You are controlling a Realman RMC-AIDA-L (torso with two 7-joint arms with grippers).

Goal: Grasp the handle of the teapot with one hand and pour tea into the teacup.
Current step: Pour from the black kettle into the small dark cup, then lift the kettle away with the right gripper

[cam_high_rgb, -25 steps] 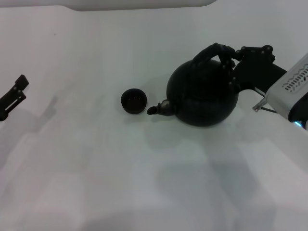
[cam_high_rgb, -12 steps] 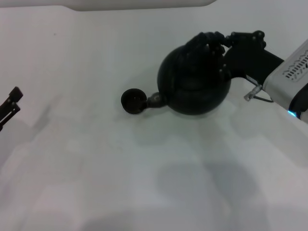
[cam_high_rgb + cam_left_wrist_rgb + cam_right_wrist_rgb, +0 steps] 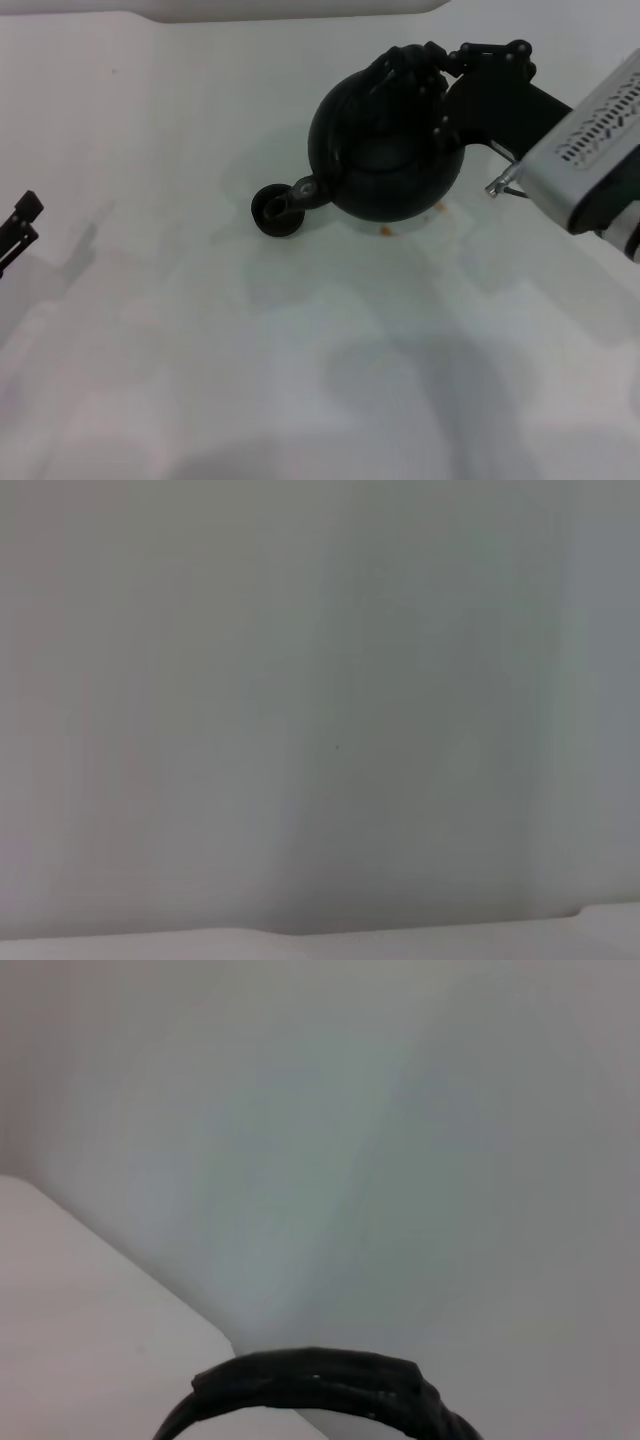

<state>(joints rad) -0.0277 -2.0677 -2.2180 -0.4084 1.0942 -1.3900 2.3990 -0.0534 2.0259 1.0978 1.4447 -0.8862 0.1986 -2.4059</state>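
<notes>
- You have a plain white table filling the head view, with soft grey shadows across its near half and a lighter raised strip along the far edge.
- The right arm comes in from your right side, its silver-white housing leading to black linkage that reaches toward the far centre of the table.
- The teapot, round and matte black, sits right of centre toward the far side. It is tilted, with its spout angled down to the robot's left.
- The right gripper is clamped on the handle at the top of the teapot, black fingers wrapped round the arched loop. In the right wrist view you see only a ribbed black arc of that handle against the pale surface.
- The left gripper sits at the left edge of the head view, well apart from the teapot. Only its dark tip shows, and you cannot tell whether it is spread or pressed together. The left wrist view gives you nothing but blank pale surface.
- The teacup, tiny and dark, stands on the table just left of the teapot, with the spout tip directly over its rim. You cannot make out a stream of tea.
- A few small orange-brown spots lie on the table at the teapot's near edge.
</notes>
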